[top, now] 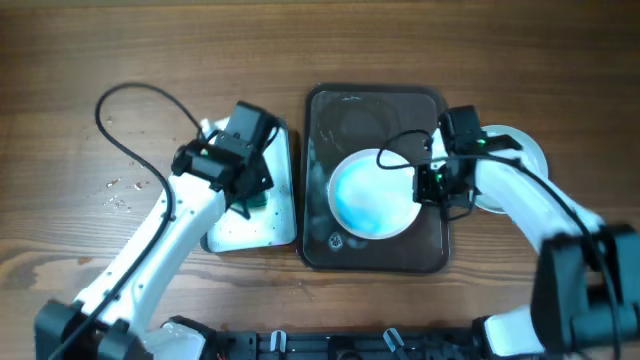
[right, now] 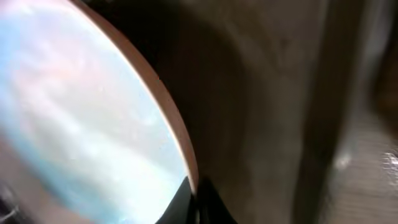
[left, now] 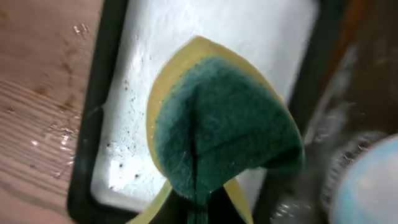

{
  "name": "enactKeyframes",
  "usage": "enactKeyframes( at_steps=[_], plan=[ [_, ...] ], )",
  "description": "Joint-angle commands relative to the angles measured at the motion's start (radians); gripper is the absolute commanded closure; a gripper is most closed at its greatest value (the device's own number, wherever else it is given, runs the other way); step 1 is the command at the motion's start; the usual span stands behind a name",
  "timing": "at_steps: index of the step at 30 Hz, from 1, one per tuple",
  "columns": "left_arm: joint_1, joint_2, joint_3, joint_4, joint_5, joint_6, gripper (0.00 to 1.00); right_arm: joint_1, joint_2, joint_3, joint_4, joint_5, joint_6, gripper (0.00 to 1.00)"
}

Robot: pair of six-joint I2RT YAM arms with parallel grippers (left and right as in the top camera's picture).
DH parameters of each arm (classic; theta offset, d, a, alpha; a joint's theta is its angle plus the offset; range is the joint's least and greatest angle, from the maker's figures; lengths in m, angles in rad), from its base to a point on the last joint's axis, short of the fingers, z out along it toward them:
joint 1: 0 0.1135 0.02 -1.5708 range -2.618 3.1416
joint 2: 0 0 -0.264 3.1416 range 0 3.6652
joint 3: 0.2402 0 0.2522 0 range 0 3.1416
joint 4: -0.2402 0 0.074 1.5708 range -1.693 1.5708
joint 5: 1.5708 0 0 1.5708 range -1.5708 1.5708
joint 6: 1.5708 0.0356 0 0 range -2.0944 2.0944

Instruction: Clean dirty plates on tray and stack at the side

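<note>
A white plate smeared with blue (top: pixel 372 195) lies on the dark brown tray (top: pixel 340 115), toward its front. My right gripper (top: pixel 428 186) is shut on the plate's right rim; in the right wrist view the fingers (right: pixel 198 198) pinch the rim of the blue-streaked plate (right: pixel 74 124). My left gripper (top: pixel 247 196) is shut on a green and yellow sponge (left: pixel 217 124), folded between the fingers over the white-bottomed basin (left: pixel 186 37). A white plate (top: pixel 525 150) lies on the tabletop to the right of the tray, partly hidden by my right arm.
The basin (top: pixel 285 225) stands just left of the tray. Water drops (top: pixel 118 192) lie on the wood at the left. A black cable (top: pixel 130 95) loops over the table behind my left arm.
</note>
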Motion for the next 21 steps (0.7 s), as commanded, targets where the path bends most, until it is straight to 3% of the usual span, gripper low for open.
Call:
enactKeyframes(
  at_steps=[1,3,5,6,8,12,13,17,18,19,21],
  plan=[
    [0.104,0.008,-0.134,0.071,0.164,0.064,0.96,0.002,-0.178,0.008,-0.043,0.021,-0.031,0.96],
    [0.155,0.003,-0.136,0.071,0.239,0.105,0.96,0.015,-0.24,0.032,-0.096,0.088,-0.034,0.96],
    [0.204,-0.025,-0.128,0.07,0.338,0.148,0.89,0.044,-0.26,0.079,-0.156,0.142,-0.034,0.96],
    [0.23,-0.052,-0.124,0.068,0.386,0.162,0.82,0.067,-0.259,0.111,-0.185,0.154,-0.034,0.96],
    [0.278,-0.123,-0.121,0.058,0.424,0.161,0.57,0.14,-0.257,0.184,-0.222,0.179,-0.025,0.96],
    [0.335,-0.279,-0.121,0.031,0.425,0.162,0.29,0.296,-0.225,0.328,-0.257,0.285,0.021,0.96],
    [0.346,-0.316,-0.12,0.024,0.425,0.162,0.26,0.333,-0.21,0.359,-0.257,0.312,0.036,0.96],
    [0.374,-0.49,-0.115,-0.021,0.425,0.183,0.21,0.504,-0.142,0.423,-0.129,0.453,0.045,0.96],
    [0.377,-0.532,-0.115,-0.034,0.424,0.183,0.17,0.533,-0.126,0.423,-0.093,0.487,0.045,0.96],
    [0.381,-0.559,-0.115,-0.043,0.425,0.183,0.03,0.561,-0.108,0.423,-0.053,0.523,0.045,0.96],
    [0.388,-0.63,-0.115,-0.065,0.424,0.183,0.0,0.616,-0.062,0.423,0.022,0.591,0.045,0.96]
  ],
)
